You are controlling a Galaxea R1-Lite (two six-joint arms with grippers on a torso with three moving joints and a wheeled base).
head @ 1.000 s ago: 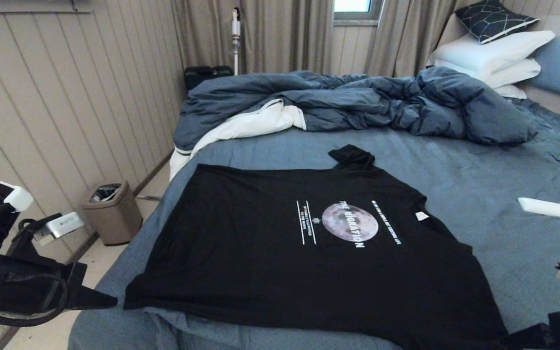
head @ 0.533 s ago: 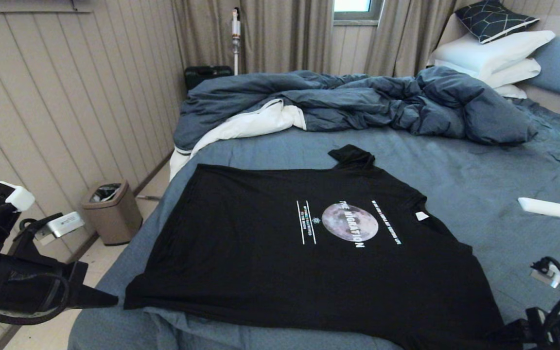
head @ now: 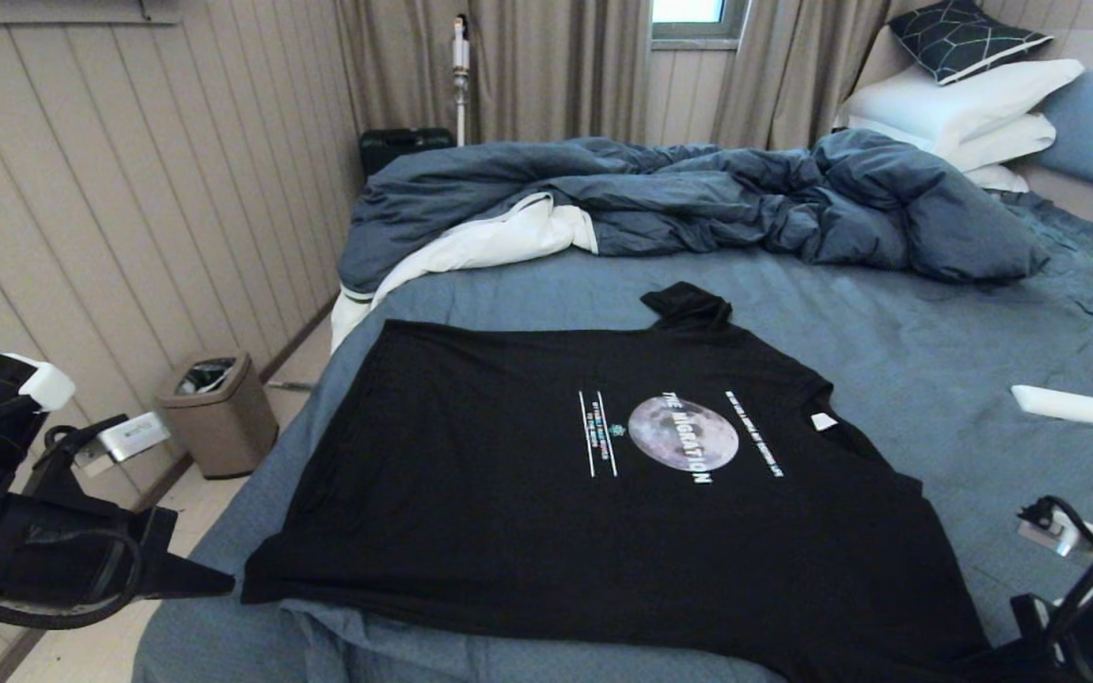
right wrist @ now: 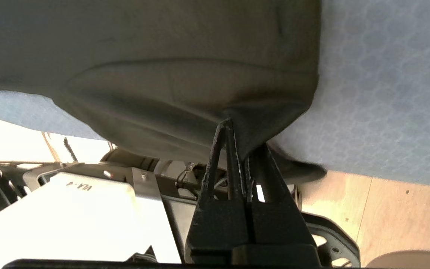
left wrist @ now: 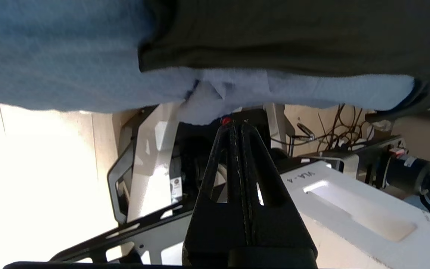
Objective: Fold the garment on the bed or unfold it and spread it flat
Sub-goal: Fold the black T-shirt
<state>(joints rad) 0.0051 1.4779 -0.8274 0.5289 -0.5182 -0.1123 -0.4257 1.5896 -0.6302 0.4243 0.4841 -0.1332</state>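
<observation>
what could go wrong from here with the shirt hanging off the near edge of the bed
1. The right gripper is shut on only a thin pinch of the garment where it droops over the bed edge; a pull may slip the cloth free.
2. The left gripper is shut on nothing, below the other near corner, so lifting one-handed could drag the shirt askew and wrinkle it.
3. The sheet is bunched under the hem and might get grabbed along with it.

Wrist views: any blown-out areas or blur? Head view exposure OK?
Left wrist view: floor beside the bed is washed out white; the garment reads flat dark. Right wrist view: the white robot body glares, and the fabric near the right gripper is slightly soft. Head view: evenly lit, only the window is bright.
</observation>
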